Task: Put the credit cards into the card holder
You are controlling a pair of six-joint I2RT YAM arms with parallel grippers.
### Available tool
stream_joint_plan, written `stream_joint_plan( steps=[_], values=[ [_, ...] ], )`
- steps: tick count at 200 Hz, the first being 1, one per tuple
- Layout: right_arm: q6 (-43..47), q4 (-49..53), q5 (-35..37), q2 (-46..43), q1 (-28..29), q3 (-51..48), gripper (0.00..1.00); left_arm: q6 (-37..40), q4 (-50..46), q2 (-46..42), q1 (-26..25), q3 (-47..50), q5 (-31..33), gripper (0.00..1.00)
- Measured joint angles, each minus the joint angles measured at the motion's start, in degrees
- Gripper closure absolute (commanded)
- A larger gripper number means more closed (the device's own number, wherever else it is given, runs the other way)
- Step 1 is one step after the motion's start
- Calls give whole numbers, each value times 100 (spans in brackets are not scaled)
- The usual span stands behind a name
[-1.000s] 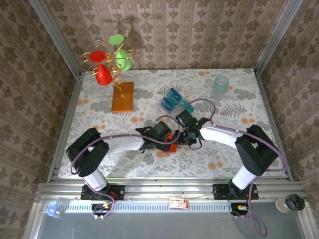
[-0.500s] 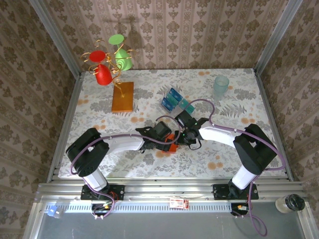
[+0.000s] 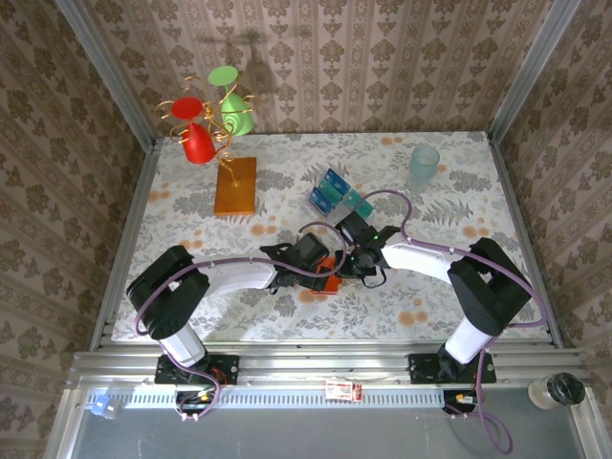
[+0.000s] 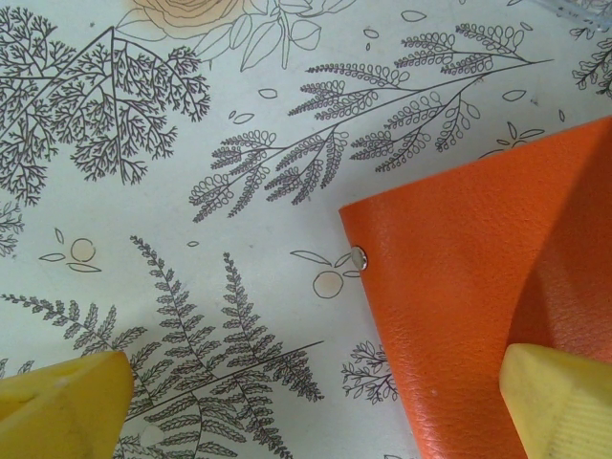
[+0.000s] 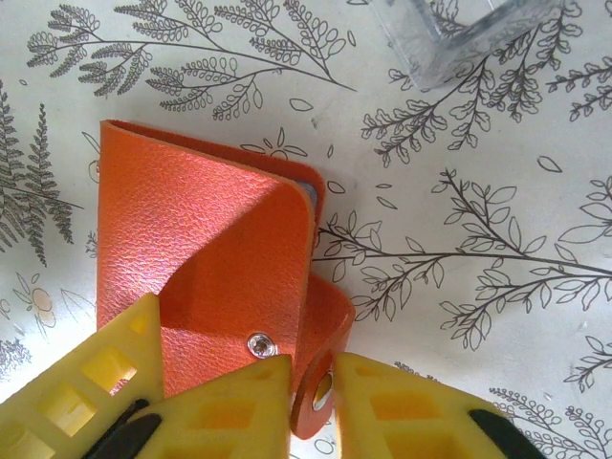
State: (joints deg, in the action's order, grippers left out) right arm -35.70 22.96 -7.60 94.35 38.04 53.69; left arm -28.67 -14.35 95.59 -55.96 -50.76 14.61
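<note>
Card holder (image 5: 220,277): orange-red, half folded, silver snap (image 5: 258,344), lying mid table (image 3: 459,196). From right wrist, right gripper (image 5: 311,378) clamped on its flap edge. From left wrist, left gripper (image 4: 306,411) spread wide, one fingertip (image 4: 559,402) possibly touching leather. From above, credit cards (image 3: 335,194) farther back.

From my screen the middle of the table (image 3: 430,311) is crowded. Both arms meet over the card holder (image 5: 210,239), the left gripper (image 4: 316,402) spread wide across one corner and the right gripper (image 5: 311,387) pinched on its flap, leaving no lane between them. The credit cards (image 3: 333,191) lie just behind the right wrist. The orange-brown board (image 3: 236,186) with its red cone (image 3: 198,143) and green cone (image 3: 236,113) blocks the far left, and a clear cup (image 3: 425,164) stands far right. I see bare cloth along the near edge
</note>
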Motion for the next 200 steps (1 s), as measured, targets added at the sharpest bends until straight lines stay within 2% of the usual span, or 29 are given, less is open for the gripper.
stream_joint_plan(
  steps=[15, 24, 63, 137, 169, 186, 200],
  values=[
    [9, 2, 24, 0, 0, 0, 94, 0, 2, 2, 0, 0, 0, 0],
    [-7, 4, 37, -4, -2, 0, 96, 0, 4, 4, 0, 0, -2, 0],
    [-2, 7, 39, -31, -2, 0, 88, 0, 7, 4, -22, 0, 7, 0],
    [-2, 9, 39, -118, -17, 0, 88, 0, 20, 11, -22, 0, 4, 0],
    [7, 7, 39, -118, -17, 0, 100, 0, 20, 11, -22, 0, 4, 0],
    [-2, 7, 35, -118, -17, 0, 100, -2, 20, 11, -22, 0, 4, 0],
    [-4, 7, 33, -118, -20, 0, 90, -2, 26, 17, -22, 0, 4, 0]
  ],
)
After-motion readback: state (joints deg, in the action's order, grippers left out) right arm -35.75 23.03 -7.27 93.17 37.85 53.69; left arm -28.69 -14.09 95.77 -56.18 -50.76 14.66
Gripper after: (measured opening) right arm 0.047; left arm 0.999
